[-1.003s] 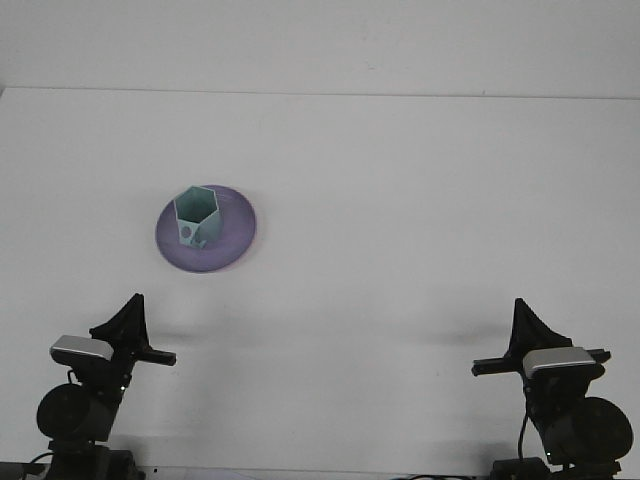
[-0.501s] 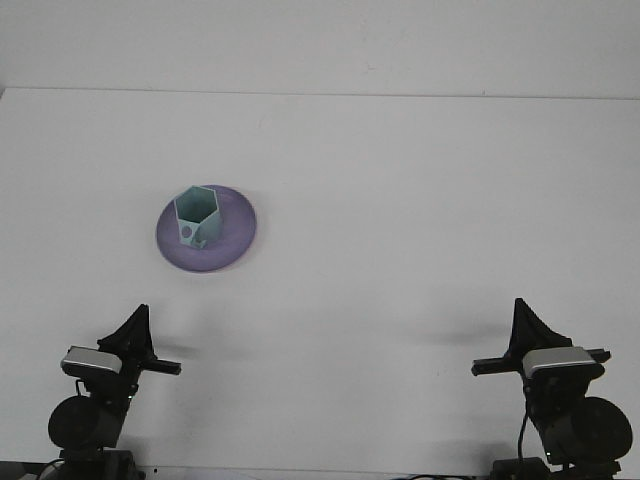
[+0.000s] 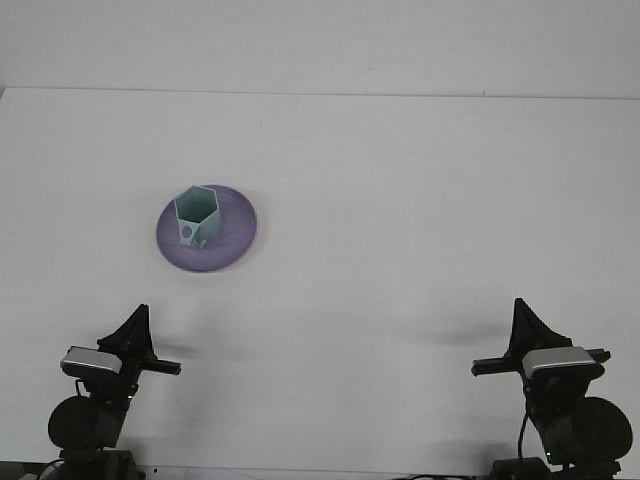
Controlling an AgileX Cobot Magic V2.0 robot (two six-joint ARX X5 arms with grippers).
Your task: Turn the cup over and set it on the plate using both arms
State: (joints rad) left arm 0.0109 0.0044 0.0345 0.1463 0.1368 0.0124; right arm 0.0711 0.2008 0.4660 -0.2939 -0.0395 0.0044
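- the teal cup (image 3: 196, 216) stands upright with its six-sided mouth facing up, sitting on the purple plate (image 3: 236, 232), a little toward the plate's left half.
- a small round mark shows on the cup's near face (too small to make out what it is).
- the plate lies flat on the white table (image 3: 420, 200), in the left half of the tabletop.
- the left gripper (image 3: 136, 328) is down at the near edge of the table; the cup and plate are well beyond its tip, farther out and slightly to its right, with bare table between them.
- nothing sits at the left gripper's tip; it shows as one dark pointed shape, so i cannot tell whether its fingers are parted or together.
- the right gripper (image 3: 524, 325) is at the near right edge, and the cup is well apart from it, far off to its left and farther out across the table.
- the right gripper also reads as a single dark wedge from here, nothing at its tip, and i cannot tell how its fingers stand.
- both arms' bases are low at the bottom corners, each with a pale block on top.
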